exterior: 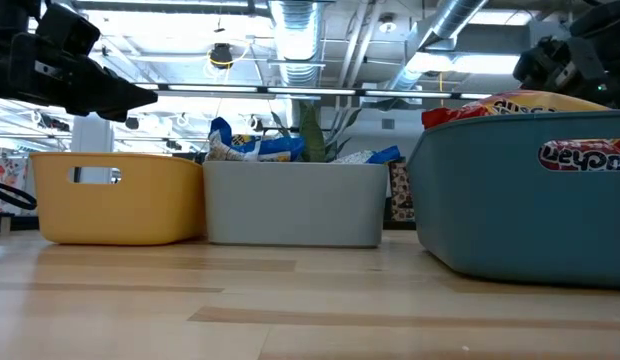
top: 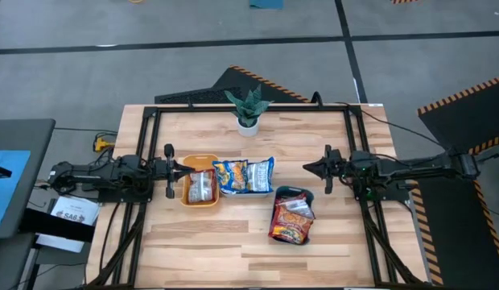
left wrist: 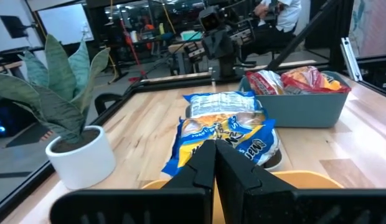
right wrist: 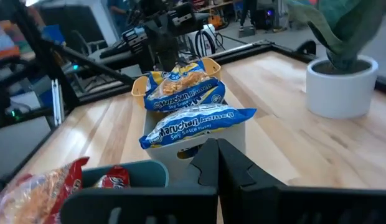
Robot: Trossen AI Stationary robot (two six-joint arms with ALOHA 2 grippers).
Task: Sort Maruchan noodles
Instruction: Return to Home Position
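Observation:
Yellow-and-blue Maruchan packets [top: 245, 176] lie heaped in the light-grey middle tray [exterior: 295, 203]; they also show in the right wrist view [right wrist: 187, 93]. Silver-and-red packets [top: 201, 188] lie in the orange tray [top: 200, 179]. Orange-red packets [top: 292, 221] fill the teal tray [exterior: 530, 195]. My left gripper [top: 183, 167] hovers shut at the orange tray's left rim, holding nothing. My right gripper [top: 307, 167] hovers shut, right of the light-grey tray and above the teal tray's far end, also holding nothing.
A potted plant in a white pot [top: 248, 110] stands near the table's far edge, behind the trays. Bare wood lies along the near edge [top: 233, 258]. A black frame [top: 153, 113] borders the table. The three trays sit side by side mid-table.

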